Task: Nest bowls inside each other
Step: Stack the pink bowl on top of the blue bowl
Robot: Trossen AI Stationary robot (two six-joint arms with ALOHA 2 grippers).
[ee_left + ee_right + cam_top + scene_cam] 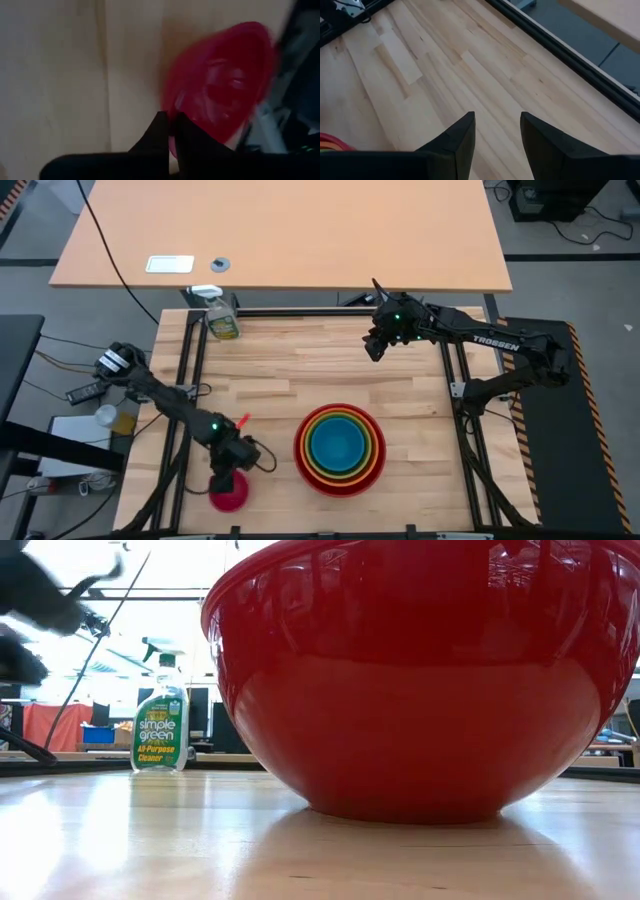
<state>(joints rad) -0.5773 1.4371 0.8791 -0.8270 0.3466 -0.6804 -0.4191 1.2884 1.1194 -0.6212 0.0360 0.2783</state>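
Note:
A small pink bowl (229, 494) (225, 85) is at the table's near left, close to the front edge. My left gripper (228, 472) (172, 132) points steeply down over its far rim, fingers shut on it. To its right stands a stack of nested bowls: the big red bowl (374, 476) (420, 680) rests on its base and holds the orange bowl (366, 466), the yellow bowl, the green bowl (306, 442) and the blue bowl (338, 444). My right gripper (372, 350) (497, 130) hangs open over bare wood at the far right. My left gripper has the pink bowl's rim (169, 107) pinched between its two fingers, one finger (155, 135) outside the wall and the other (197, 142) over the inside. The fingers come from above, slanting down. I cannot tell whether the bowl is clear of the table.
A green spray bottle (221, 317) (160, 720) stands at the table's far left corner. A black frame rail (300, 311) runs along the far edge and down both sides. Bare wood lies between the stack and the far edge.

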